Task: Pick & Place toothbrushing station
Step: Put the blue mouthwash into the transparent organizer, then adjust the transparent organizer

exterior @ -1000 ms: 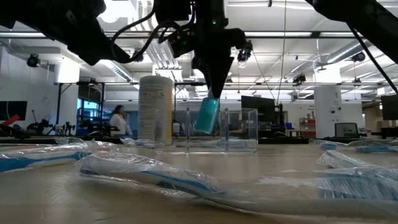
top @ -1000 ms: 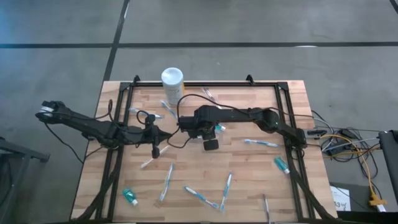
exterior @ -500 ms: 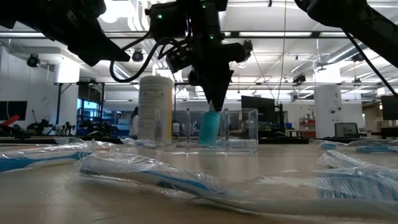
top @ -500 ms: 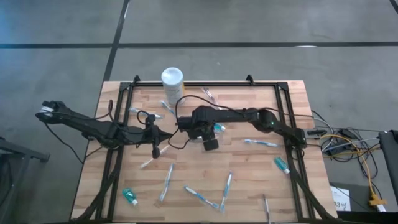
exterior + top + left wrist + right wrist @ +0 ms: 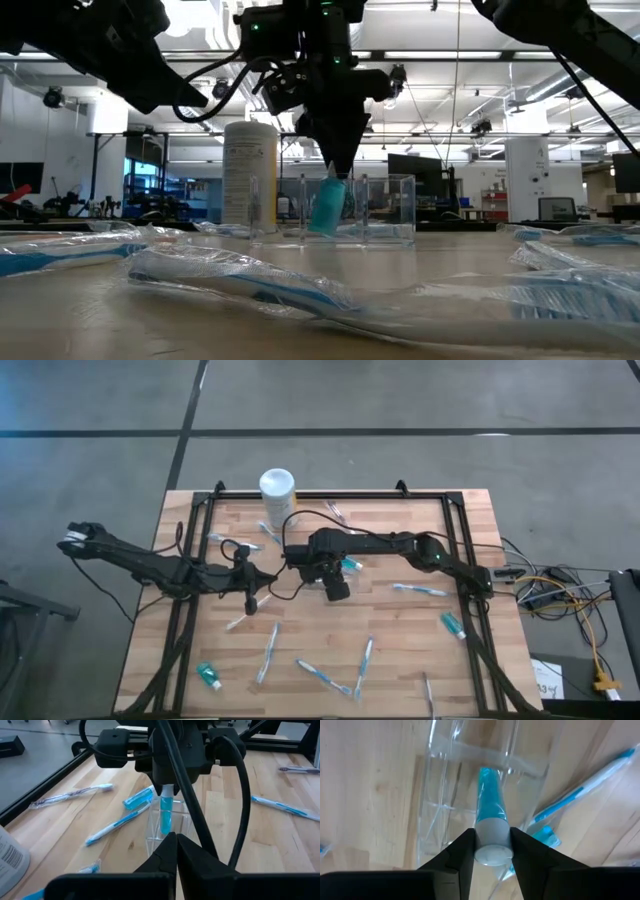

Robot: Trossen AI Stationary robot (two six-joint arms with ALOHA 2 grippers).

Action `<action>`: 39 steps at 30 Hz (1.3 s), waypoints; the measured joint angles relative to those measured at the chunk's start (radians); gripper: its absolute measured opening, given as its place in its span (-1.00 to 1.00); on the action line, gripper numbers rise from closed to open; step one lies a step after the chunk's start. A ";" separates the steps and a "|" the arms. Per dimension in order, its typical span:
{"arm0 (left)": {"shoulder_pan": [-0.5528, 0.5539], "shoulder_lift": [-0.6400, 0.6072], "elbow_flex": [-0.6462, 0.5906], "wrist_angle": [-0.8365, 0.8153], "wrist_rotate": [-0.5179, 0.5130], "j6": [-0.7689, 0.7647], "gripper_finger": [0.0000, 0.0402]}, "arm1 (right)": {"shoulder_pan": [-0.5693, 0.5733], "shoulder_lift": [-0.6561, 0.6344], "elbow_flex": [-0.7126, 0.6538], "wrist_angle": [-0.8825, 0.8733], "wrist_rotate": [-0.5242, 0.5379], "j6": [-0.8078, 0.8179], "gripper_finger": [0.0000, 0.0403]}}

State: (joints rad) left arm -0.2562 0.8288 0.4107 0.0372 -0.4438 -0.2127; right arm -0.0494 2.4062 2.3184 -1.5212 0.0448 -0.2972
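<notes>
Low view shows the right gripper (image 5: 335, 170) hanging over the middle of the table, its fingers narrowed on the white cap of a teal toothpaste tube (image 5: 326, 207) whose lower end sits tilted inside the toothbrushing station (image 5: 385, 208), a clear plastic holder standing on the wooden table (image 5: 420, 255). The right wrist view looks straight down the tube (image 5: 491, 815): both dark fingers (image 5: 462, 852) press against the cap, and the tube's flat tail reaches down between the holder's see-through walls (image 5: 440, 795). From above, the station is mostly hidden under the right gripper (image 5: 330, 572) near the table's centre, just in front of the white canister (image 5: 277, 493), which stands at the far edge. The left wrist view places the holder (image 5: 155, 827) straight ahead of the left gripper (image 5: 176, 845), whose fingers are pressed together with nothing between them; that arm waits raised over the table's left half (image 5: 250, 592). Wrapped toothbrushes (image 5: 268, 652) lie scattered over the boards, one blurred and close in the low view (image 5: 240, 280), and another small teal tube (image 5: 209, 676) rests near the front left corner.
</notes>
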 joint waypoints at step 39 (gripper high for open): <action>-0.020 0.069 -0.131 0.164 0.095 -0.131 -0.97 | -0.018 -0.739 -0.758 0.679 -0.143 0.097 -0.55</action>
State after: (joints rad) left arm -0.2763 0.8978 0.2794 0.2011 -0.3489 -0.3439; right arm -0.0677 1.6674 1.5605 -0.8417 -0.0979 -0.2003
